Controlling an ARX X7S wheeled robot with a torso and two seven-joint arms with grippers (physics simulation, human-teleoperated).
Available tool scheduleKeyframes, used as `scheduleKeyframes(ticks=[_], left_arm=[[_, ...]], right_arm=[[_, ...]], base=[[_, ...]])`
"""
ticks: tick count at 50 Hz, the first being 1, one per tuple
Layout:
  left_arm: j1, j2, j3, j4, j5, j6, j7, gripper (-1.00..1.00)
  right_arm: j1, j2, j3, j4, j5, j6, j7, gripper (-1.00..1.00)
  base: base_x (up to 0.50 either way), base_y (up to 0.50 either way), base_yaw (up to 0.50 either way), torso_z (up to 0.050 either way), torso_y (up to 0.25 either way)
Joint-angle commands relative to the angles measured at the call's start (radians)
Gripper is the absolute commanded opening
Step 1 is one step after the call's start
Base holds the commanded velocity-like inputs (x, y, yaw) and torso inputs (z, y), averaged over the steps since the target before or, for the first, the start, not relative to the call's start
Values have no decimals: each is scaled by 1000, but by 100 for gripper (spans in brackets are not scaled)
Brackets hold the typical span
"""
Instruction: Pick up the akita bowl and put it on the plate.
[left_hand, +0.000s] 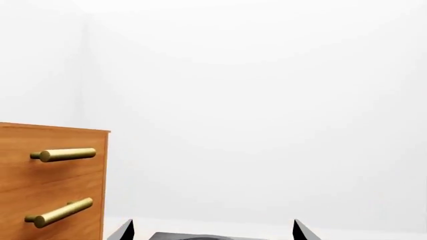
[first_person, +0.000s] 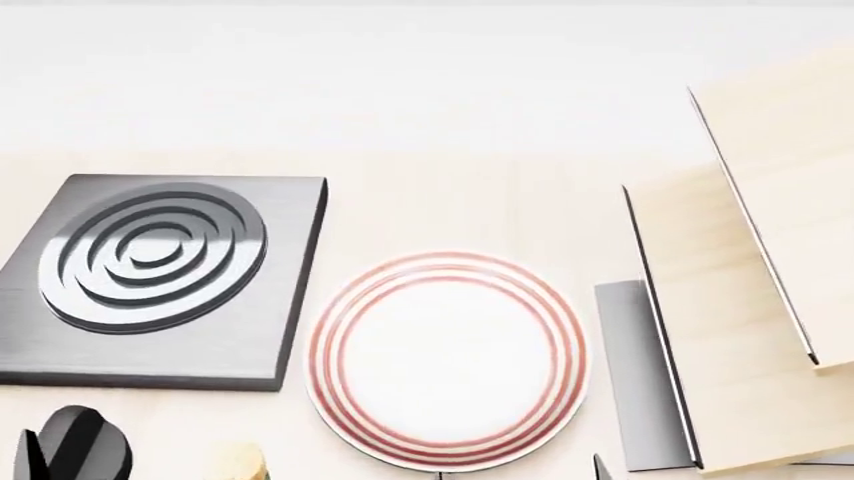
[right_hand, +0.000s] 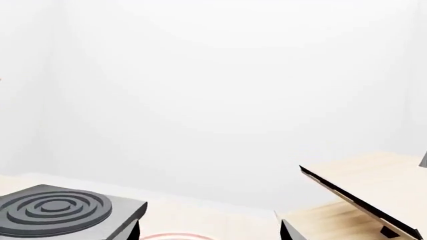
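The plate (first_person: 447, 360), white with red rings, lies flat on the pale wooden counter in the middle of the head view. Its far rim (right_hand: 177, 236) just shows in the right wrist view, between the fingertips of my right gripper (right_hand: 211, 232), which stands open and holds nothing. My left gripper (left_hand: 213, 233) is open too, its two fingertips wide apart over the near edge of the dark burner (left_hand: 193, 236). The akita bowl is out of view in all frames. In the head view the burner's black knob shows at the lower left.
A dark square burner (first_person: 154, 270) with concentric rings sits left of the plate. A light wooden rack (first_person: 747, 300) with slanted boards stands to its right. A wooden cabinet (left_hand: 50, 180) with brass bar handles appears in the left wrist view. A white wall is behind.
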Motion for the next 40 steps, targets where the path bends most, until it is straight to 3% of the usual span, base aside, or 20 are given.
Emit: scheduleKeyframes(ticks=[1, 9, 13, 35, 40], left_arm=[[-2, -5, 2, 0, -4, -1, -4, 100], [0, -9, 4, 1, -3, 0, -8, 100], [-1, -10, 5, -2, -4, 2, -9, 100], [-4, -17, 5, -8, -2, 1, -21, 100], [-29, -21, 8, -25, -7, -59, -20, 100]], right_arm=[[4, 7, -7, 0, 18, 6, -8, 100], [3, 7, -10, 7, -6, -6, 9, 100], [4, 8, -7, 5, 13, -5, 7, 100], [3, 21, -20, 7, 16, -19, 9, 100], [10, 20, -21, 15, 17, -19, 10, 100]], base=[[0, 0, 0, 0, 0], [0, 0, 0, 0, 0], [0, 469, 0, 0, 0], [0, 0, 0, 0, 0], [0, 0, 0, 0, 0]])
